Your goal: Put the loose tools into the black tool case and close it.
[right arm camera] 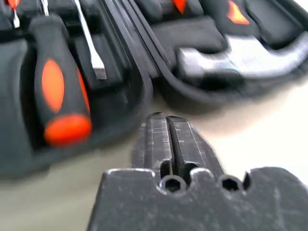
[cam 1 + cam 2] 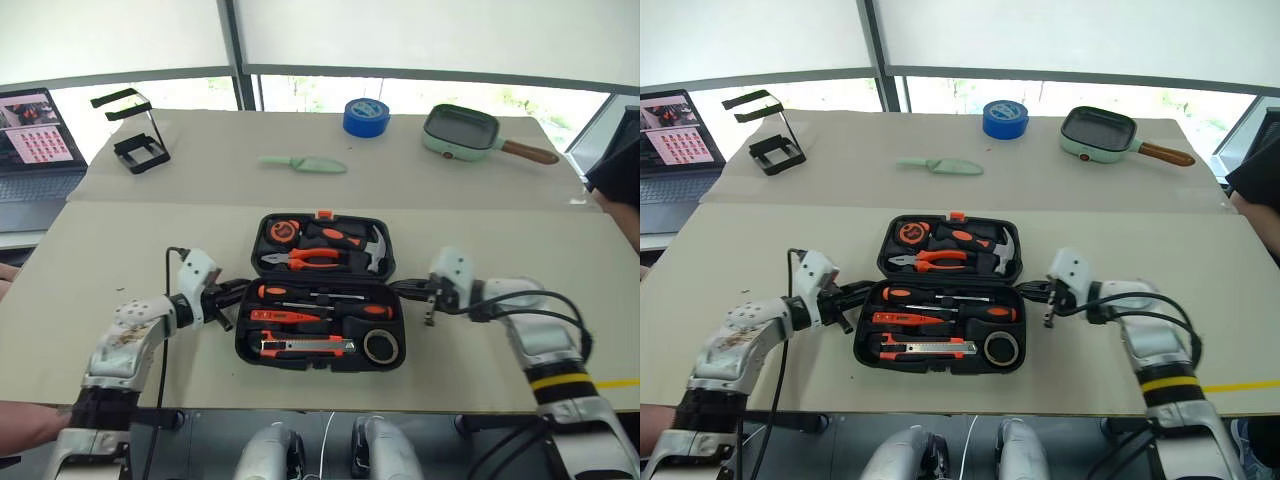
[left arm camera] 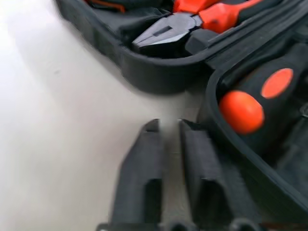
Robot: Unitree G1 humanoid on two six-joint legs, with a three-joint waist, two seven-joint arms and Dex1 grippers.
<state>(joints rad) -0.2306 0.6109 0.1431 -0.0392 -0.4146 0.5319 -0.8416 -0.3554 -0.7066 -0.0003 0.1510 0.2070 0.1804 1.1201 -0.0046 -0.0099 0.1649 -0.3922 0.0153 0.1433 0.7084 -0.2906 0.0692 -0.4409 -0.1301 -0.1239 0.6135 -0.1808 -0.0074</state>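
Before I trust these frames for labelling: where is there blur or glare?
Left eye view: windows behind the table blown out, tool case sharp. Left wrist view: pliers and screwdriver handle soft, table washed out. Right wrist view: hammer blurred.

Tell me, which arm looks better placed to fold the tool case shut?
Left, narrowly. The left gripper sits beside the black tool case by its hinge, fingers parted; the right gripper is close too, fingers together.
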